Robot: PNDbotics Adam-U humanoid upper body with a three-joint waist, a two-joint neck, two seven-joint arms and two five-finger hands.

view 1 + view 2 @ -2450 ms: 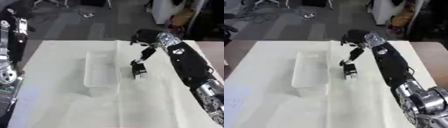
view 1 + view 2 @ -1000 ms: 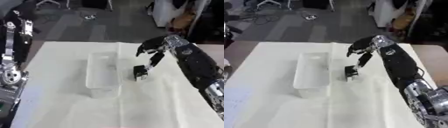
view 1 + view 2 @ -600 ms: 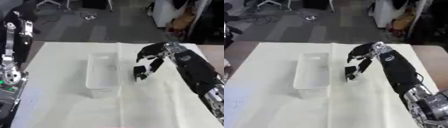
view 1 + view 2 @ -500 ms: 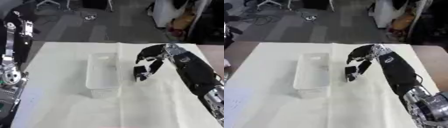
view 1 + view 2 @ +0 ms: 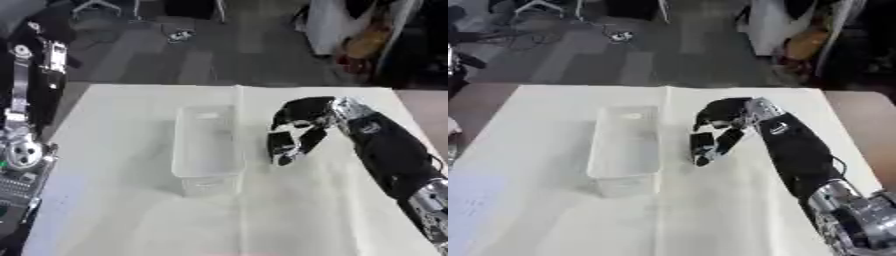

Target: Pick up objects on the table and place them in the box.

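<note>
Right robot hand [image 5: 302,122] curled over a small dark object [image 5: 282,147], just right of the box [image 5: 207,145].

Robot hand state: fingers and thumb of the right robot hand are bent around the small dark object, which shows white patches; the object stands between them, not yet pinched. Position: the object sits near the middle of the table, directly below the robot hand and close to the box's right wall, not touching it. The box is clear, open-topped, its long axis running from the near edge toward the far edge. Judgement: the box lies to the left of the object, so the move after the grasp is a short leftward carry over the right wall. The left arm stands at the table's left edge, well apart; its hand is raised.
</note>
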